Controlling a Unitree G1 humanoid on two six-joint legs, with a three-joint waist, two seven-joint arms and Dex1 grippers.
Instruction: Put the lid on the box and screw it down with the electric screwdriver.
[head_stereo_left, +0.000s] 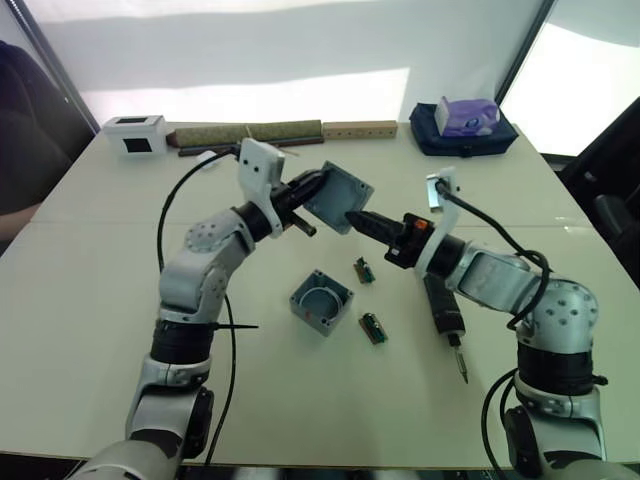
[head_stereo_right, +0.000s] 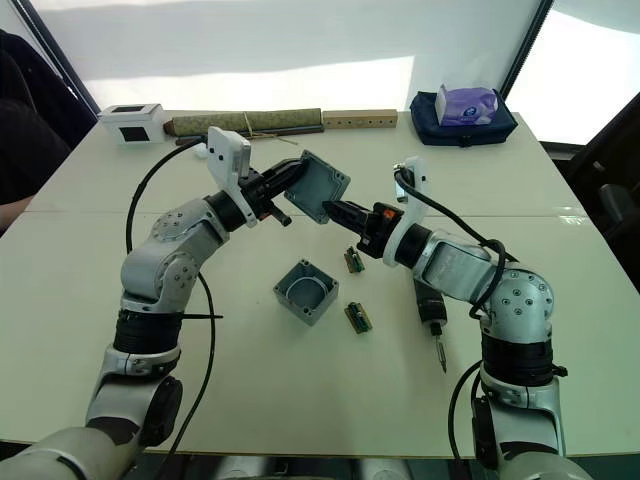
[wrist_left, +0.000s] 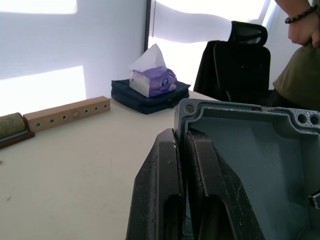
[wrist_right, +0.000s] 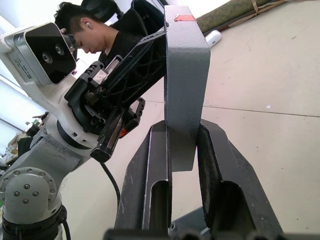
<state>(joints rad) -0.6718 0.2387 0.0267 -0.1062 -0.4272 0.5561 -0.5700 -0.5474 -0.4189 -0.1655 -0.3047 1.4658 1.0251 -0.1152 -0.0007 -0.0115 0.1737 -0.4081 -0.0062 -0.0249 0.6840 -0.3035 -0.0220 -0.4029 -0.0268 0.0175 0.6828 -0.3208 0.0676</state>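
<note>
Left eye view had the lid (head_stereo_left: 340, 195) raised above the table (head_stereo_left: 100, 300), tilted on edge between the two arms. The left gripper (head_stereo_left: 315, 185) was clamped on its upper rim. The right gripper (head_stereo_left: 355, 217) met its lower corner from the other side. Below them the box (head_stereo_left: 322, 302) sat on the table with its hollow side up, apart from both claws. Two small green circuit pieces (head_stereo_left: 365, 269) lay just beside it. The electric screwdriver (head_stereo_left: 445, 315) lay flat on the table under the right forearm, bit toward the near edge, with nothing gripping it. Along the far edge stood a white box with a dark window (head_stereo_left: 135, 133), a long green roll (head_stereo_left: 250, 132), a wooden block with holes (head_stereo_left: 360, 129) and a tissue box (head_stereo_left: 463, 120) on a dark pouch.

Right eye view gave the same layout: lid aloft, box and screwdriver resting on the table.

Left wrist view showed that claw's fingers (wrist_left: 170, 190) nearly closed, pinching one wall of the lid between them, its hollow inner face turned toward the camera. Behind it were a black chair (wrist_left: 240, 60) and a person's hand (wrist_left: 302, 30).

Right wrist view showed the lid edge-on with a red mark (wrist_right: 185, 18) at its far end. The right claw's fingers (wrist_right: 150, 170) straddled the near end and pressed against both faces. A person (wrist_right: 85, 25) sat behind the left arm.
</note>
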